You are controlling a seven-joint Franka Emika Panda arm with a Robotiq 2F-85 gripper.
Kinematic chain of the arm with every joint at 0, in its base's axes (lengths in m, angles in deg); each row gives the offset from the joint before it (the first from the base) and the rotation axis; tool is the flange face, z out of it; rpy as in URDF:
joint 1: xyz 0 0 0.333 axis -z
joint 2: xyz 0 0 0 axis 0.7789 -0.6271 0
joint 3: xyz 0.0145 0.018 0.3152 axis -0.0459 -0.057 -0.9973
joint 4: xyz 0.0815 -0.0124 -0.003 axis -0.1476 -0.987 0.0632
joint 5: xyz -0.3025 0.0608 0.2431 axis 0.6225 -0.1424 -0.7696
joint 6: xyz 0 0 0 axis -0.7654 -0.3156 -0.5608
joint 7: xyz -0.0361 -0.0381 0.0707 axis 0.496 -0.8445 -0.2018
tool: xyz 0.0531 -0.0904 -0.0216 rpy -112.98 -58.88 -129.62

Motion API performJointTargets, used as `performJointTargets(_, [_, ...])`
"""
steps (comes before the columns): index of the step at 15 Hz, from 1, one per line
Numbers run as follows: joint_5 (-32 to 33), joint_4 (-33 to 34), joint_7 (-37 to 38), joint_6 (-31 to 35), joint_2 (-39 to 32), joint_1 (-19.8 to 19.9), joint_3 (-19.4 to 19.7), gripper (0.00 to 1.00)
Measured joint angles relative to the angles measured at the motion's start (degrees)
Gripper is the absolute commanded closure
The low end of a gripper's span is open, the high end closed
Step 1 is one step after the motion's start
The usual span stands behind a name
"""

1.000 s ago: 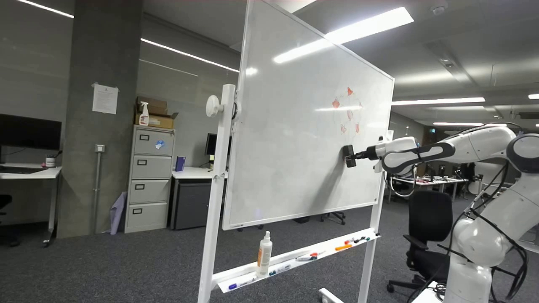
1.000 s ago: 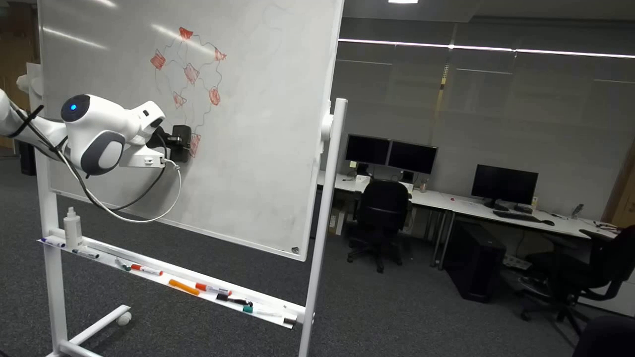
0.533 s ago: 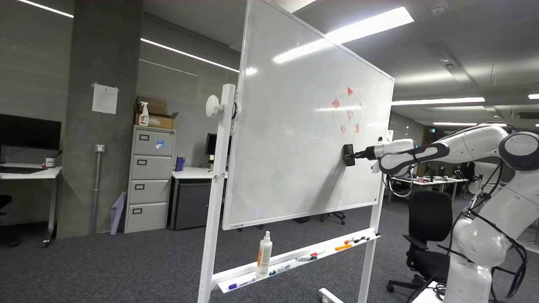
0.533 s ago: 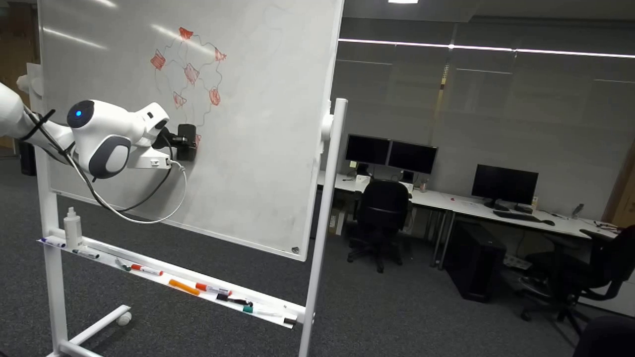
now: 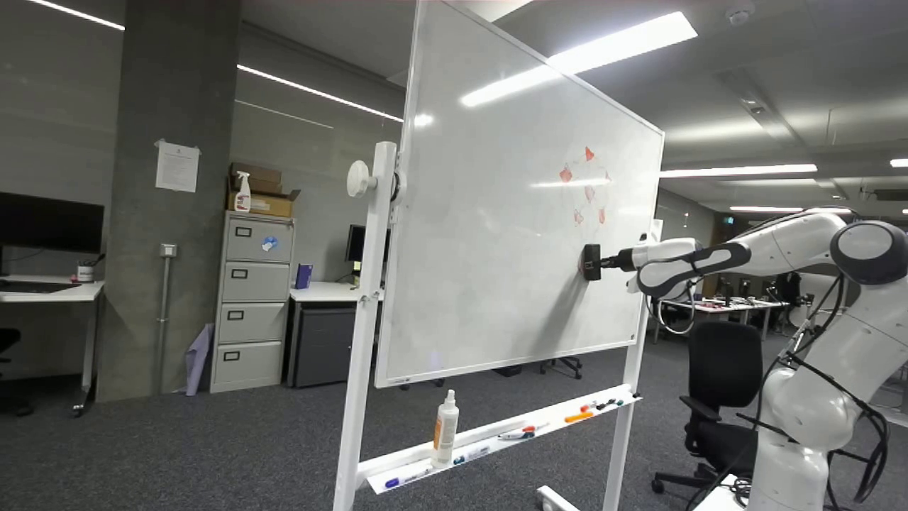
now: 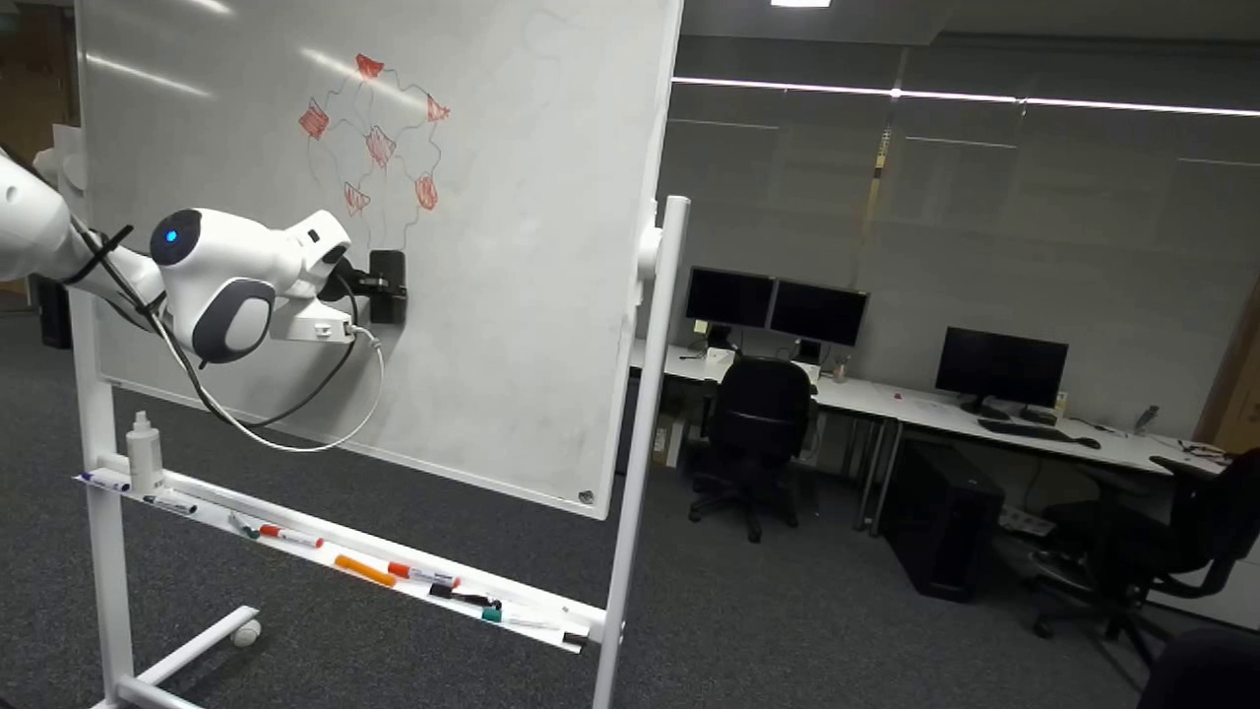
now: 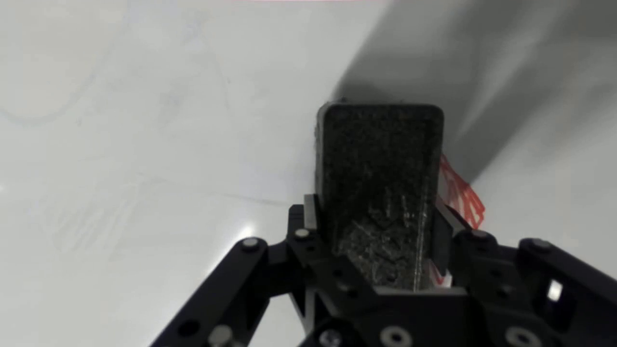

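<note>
As the wrist view's centre shows, the pincer point(image 7: 376, 219) grips a black block point(image 7: 381, 159), long axis vertical. The block's far face points at the whiteboard point(image 6: 472, 266).

The dark grey, speckled carpet floor point(image 5: 177, 454) carries a white-framed rolling whiteboard point(image 6: 512, 295), a pale grey four-drawer metal filing cabinet point(image 5: 254, 312), black swivel office chairs point(image 6: 756, 423), a long white-topped, metal-legged desk point(image 6: 866, 399) and, beneath it, a black box-shaped computer tower point(image 6: 940, 522)

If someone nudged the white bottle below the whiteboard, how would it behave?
The white bottle would probably tip, being tall and narrow on a slim ledge. Its smooth-looking sides may be slippery. Once down, its rounded body might roll.
</note>
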State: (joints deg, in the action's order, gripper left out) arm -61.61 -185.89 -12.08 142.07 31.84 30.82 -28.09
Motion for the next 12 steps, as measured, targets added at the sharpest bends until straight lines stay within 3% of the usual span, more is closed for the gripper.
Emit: performJointTargets(12, [0.55, 1.41, 0.00, 0.87, -1.39, -0.79, 1.06, 0.69])
